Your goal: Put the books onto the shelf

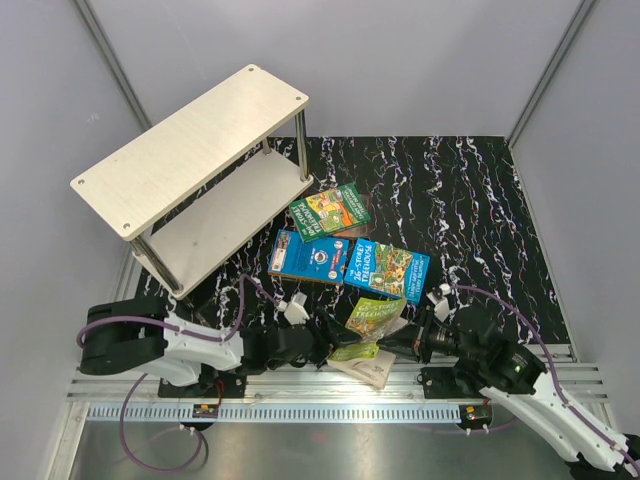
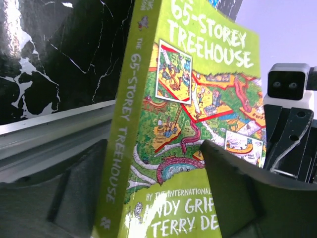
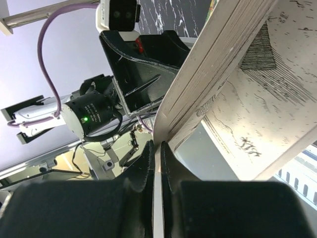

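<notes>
Black marbled mat (image 1: 470,200), grey walls; Treehouse book (image 1: 372,318) sits btw the two arms at the near edge, off the shelf (image 1: 190,135).
R gripper (image 3: 157,148) is pinched tight on a thin leaf of it, w/ pages fanned open above. L gripper (image 2: 156,163) has its fingers (image 2: 237,188) apart, one each side of spine & front cover; can't tell if they press. Lying flat mid-mat: green book (image 1: 330,212) nearest the shelf, blue book (image 1: 310,257) just in front, blue/green book (image 1: 387,270) touching the blue book's right end. The shelf stands far left, angled.
</notes>
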